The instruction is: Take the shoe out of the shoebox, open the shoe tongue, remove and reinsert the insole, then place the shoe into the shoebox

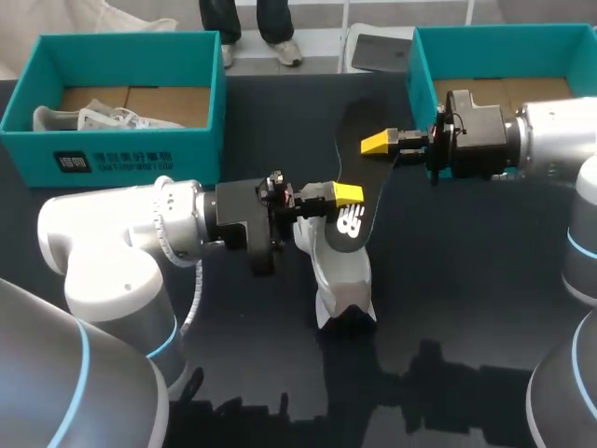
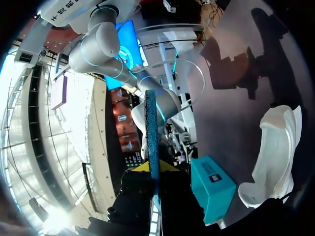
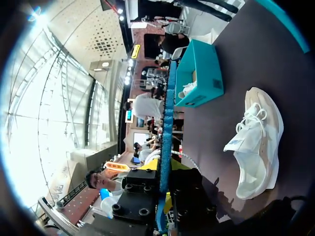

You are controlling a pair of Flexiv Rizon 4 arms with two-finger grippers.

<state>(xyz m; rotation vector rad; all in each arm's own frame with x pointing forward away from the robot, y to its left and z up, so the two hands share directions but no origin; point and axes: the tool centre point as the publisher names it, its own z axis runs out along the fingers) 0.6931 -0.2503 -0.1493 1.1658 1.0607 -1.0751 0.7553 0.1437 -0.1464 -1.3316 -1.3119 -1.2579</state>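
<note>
While the left gripper (image 2: 153,172) and right gripper (image 3: 165,167) both pinch the insole (image 2: 152,132), it looks light and floppy, best held near its ends.

White print on shoebox (image 1: 187,140) front: unreadable.

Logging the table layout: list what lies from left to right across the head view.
In order: left shoebox → white shoe on the table → right shoebox. Left out: the left gripper, the right gripper and the insole they hold, which overlap the shoe.
</note>
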